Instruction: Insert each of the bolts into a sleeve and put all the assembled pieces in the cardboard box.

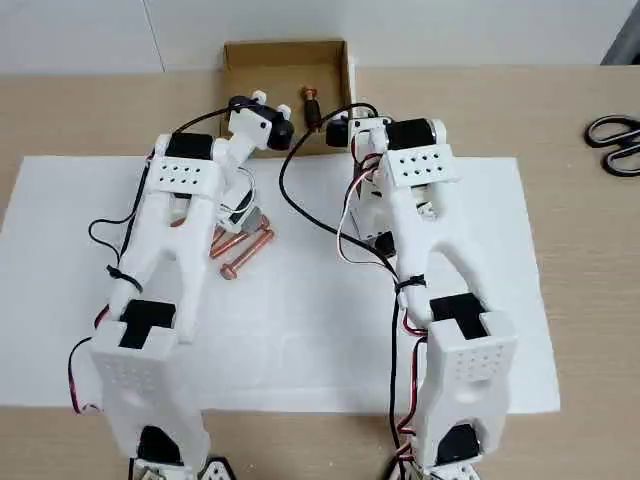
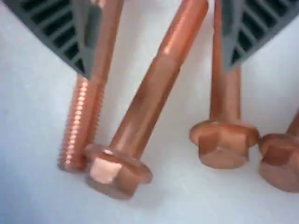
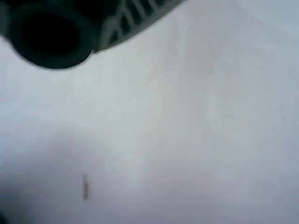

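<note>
Several copper bolts lie side by side on the white paper, also seen as a cluster of bolts under the left arm. My left gripper hangs open just above them, its grey fingers straddling the shafts. My right gripper sits low over the paper, shut on a black sleeve that rests against its grey finger. The cardboard box stands at the table's far edge, with one assembled bolt and sleeve inside.
A white paper sheet covers the table's middle. Scissors lie at the far right. Black cables loop between the two arms near the box.
</note>
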